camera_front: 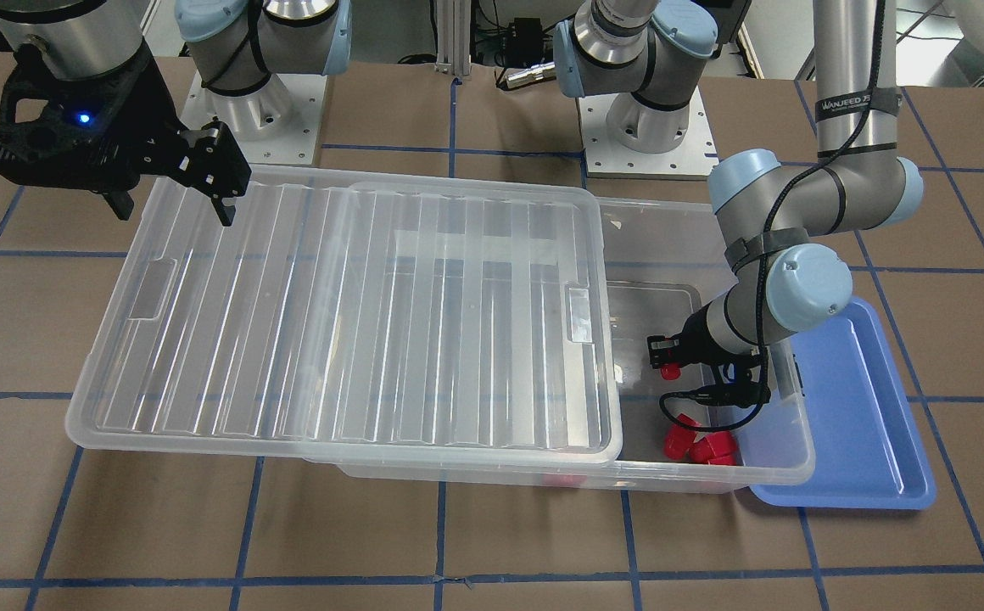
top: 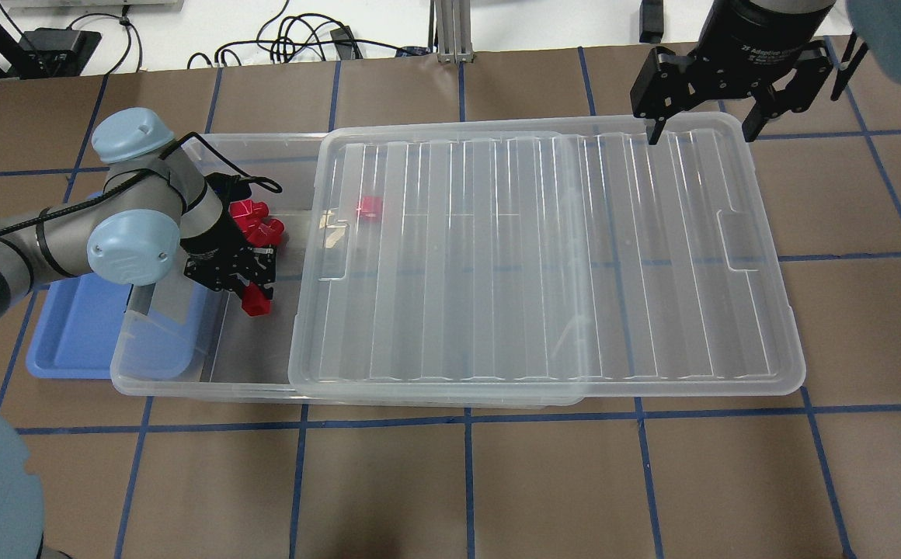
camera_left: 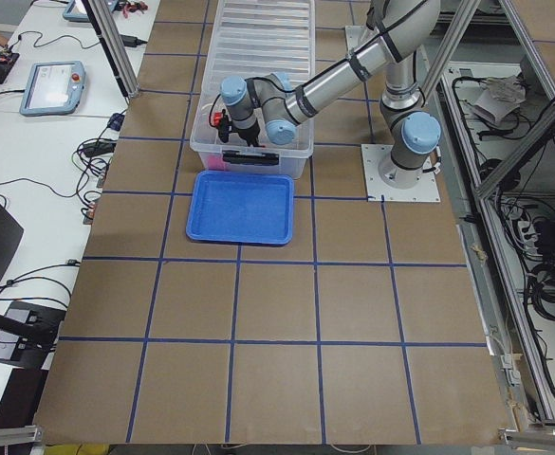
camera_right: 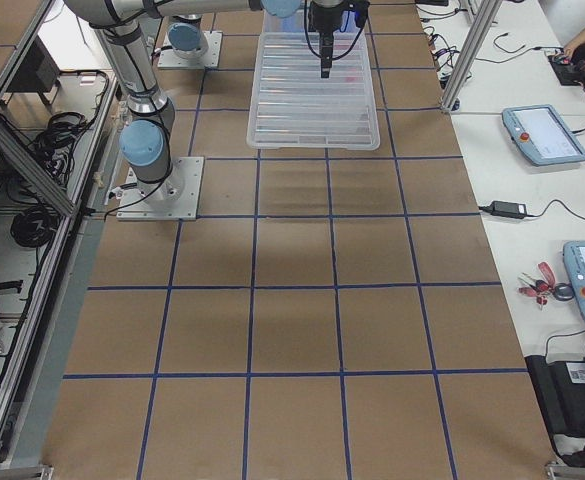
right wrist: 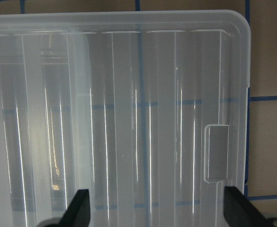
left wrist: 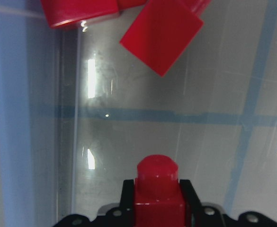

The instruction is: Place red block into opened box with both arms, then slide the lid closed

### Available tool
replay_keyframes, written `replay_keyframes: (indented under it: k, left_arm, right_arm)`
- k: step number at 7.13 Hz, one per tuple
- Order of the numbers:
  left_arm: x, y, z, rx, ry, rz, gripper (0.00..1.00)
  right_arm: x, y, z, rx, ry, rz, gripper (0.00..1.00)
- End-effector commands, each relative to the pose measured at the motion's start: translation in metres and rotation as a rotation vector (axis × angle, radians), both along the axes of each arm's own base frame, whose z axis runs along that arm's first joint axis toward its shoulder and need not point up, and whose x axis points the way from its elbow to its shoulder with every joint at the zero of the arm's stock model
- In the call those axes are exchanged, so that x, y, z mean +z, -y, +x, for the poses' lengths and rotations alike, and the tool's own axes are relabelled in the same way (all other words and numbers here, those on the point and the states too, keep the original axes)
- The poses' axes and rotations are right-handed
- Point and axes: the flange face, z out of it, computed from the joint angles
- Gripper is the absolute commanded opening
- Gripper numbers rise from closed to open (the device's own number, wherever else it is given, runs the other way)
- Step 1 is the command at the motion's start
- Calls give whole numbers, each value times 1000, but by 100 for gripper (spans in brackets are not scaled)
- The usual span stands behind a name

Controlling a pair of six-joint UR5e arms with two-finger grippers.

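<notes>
Overhead exterior: left gripper (top: 252,293) clasps red block (top: 255,305) inside the box (top: 186,383); right gripper (top: 700,133) hovers, spread wide, over the box's lid (top: 536,256).

the red block (left wrist: 157,189) is glossy plastic, lid (top: 536,256) and box (camera_front: 670,477) clear smooth plastic.

A robotics lab: two robot arms (camera_left: 353,68) bolted by base plates (camera_left: 425,190) to a brown worktop (camera_left: 277,313) gridded with blue tape (camera_left: 234,284), teach pendants (camera_left: 54,87) and cables (camera_left: 97,152) on the side bench (camera_left: 21,152).
</notes>
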Motion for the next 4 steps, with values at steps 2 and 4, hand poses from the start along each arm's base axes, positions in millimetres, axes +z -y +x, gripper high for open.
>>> replay_keyframes:
  k: [2,4]
  left_arm:
    - [0,0,0,0,0,0,82]
    - [11,1,0,0,6,-25,92]
  right_arm:
    - [-1,0,-1,4,-8,6,100]
    - [-2,-1,-1,1,-14,12,100]
